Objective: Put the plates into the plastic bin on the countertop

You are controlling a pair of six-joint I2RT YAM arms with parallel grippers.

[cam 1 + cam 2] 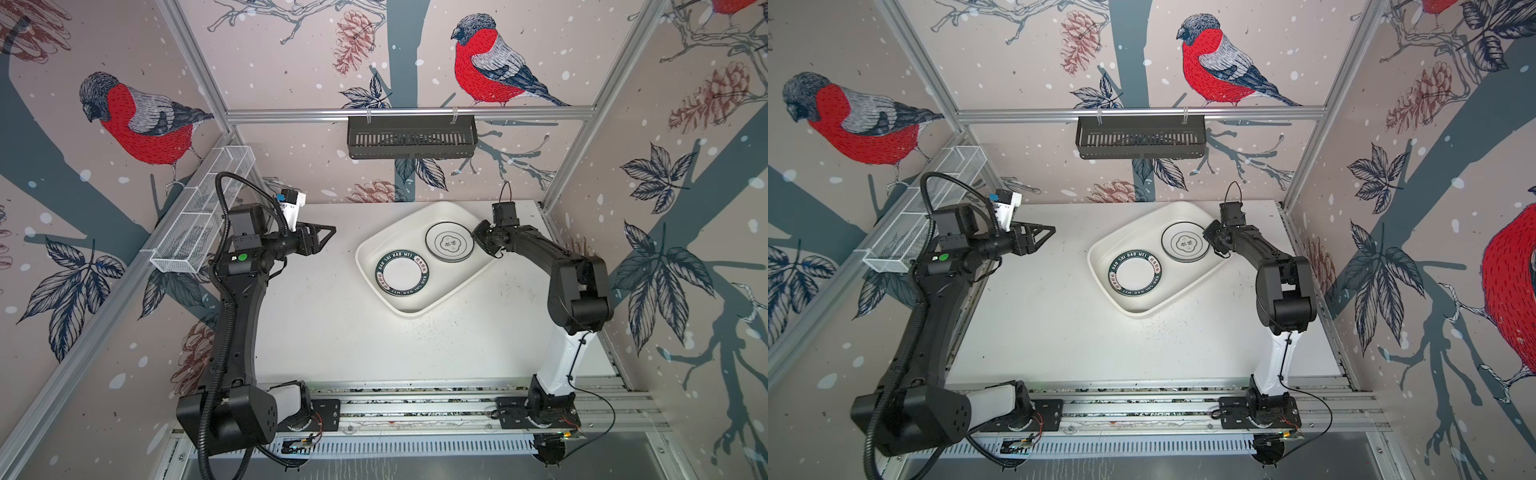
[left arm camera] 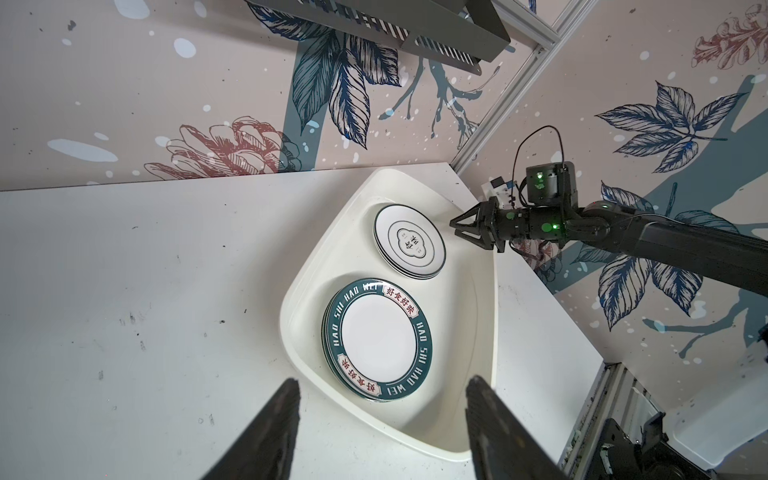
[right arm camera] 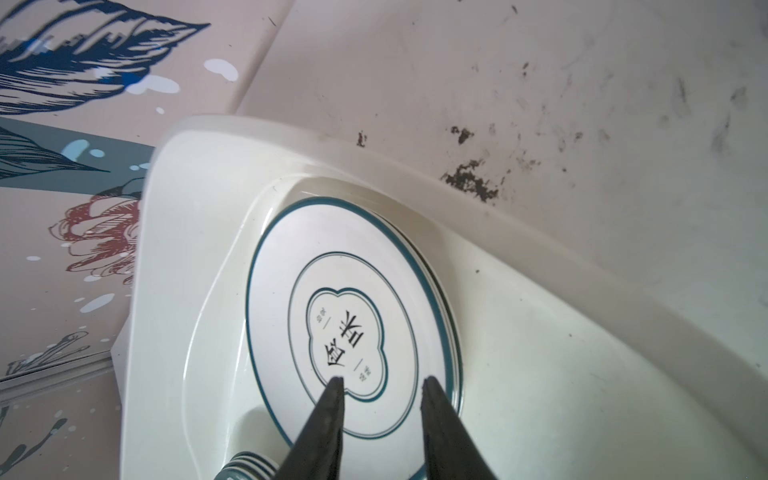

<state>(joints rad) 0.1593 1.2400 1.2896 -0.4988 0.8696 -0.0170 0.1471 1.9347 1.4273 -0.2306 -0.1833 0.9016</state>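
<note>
My right hand (image 3: 383, 380) hangs just above the near edge of the emblem plates (image 3: 353, 332). Its jaws are parted narrowly and there is nothing between them. In the left wrist view it shows at centre right, poised over the bin's far corner. My left hand (image 2: 382, 382) is spread wide and also empty. In a top view it sits left of centre (image 1: 328, 232), well apart from the plastic bin (image 1: 419, 308).

Both stacks lie flat inside the bin, in the upper middle of the counter (image 1: 332, 324). The emblem stack is toward the back and the green-rimmed plates (image 2: 378, 340) are in front. I see no plate out on the counter, so I judge the loading is finished or nearly so, and what remains is getting the right hand clear. To do that well I would raise it straight up before swinging it back. That way neither fingertip catches the top plate's rim or the bin wall. I would leave the left hand parked where it is.

The green rim reads "HAO SHI HAO WEI", with red 好食好味 in pale panels. The emblem plate carries two bold black characters inside a lobed outline, possibly 食堂. The small print beside them is too fine to read.
</note>
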